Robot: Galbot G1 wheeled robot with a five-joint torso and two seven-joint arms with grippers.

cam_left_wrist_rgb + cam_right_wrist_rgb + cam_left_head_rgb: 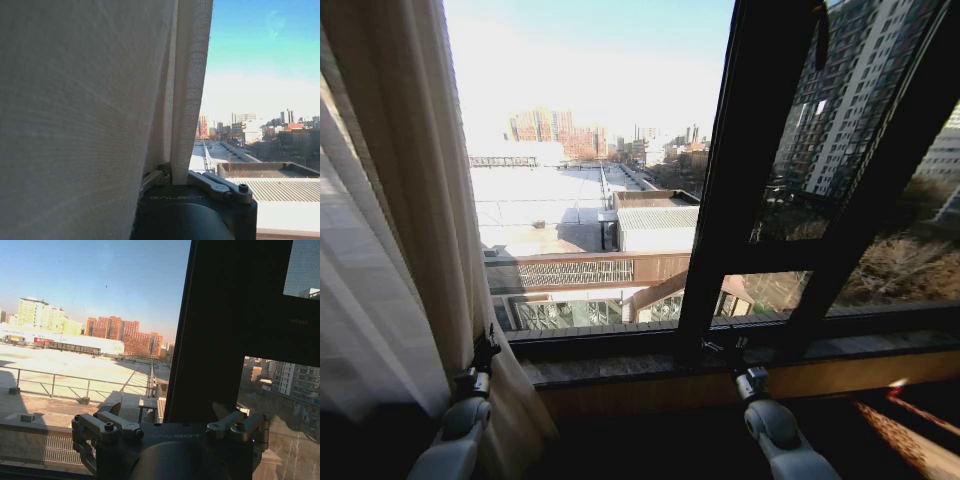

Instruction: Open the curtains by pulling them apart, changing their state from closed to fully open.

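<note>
A: Nearest first?

B: Left gripper [480, 362] low at the window's left, jaws pinched together on the inner edge of the curtains [390, 240]. From the left wrist, a fold of the sheer cloth [90, 110] running straight down into the left gripper [172, 179].

A: And the other arm?

B: Right gripper [732, 352] up by the sill [650, 365], in front of the dark window frame [740, 170]. Jaws spread apart, nothing between them. Same from the right wrist: right gripper [167, 415] bare, only the frame post [225, 325] and the city beyond.

A: Where does the fabric stand?

B: Bunched along the left side of the glass, pleats gathered, well apart from the right gripper. Roofs and towers plain through the uncovered pane. No panel visible on the right.

A: Step in hand, then?

B: Likely late in the pull on the left panel, mostly drawn aside. Hard to judge the right half.

A: Next move?

B: Probably a firm grip kept on that hem and a level drag farther left, away from the frame post, without tugging downward on the hanging.
</note>
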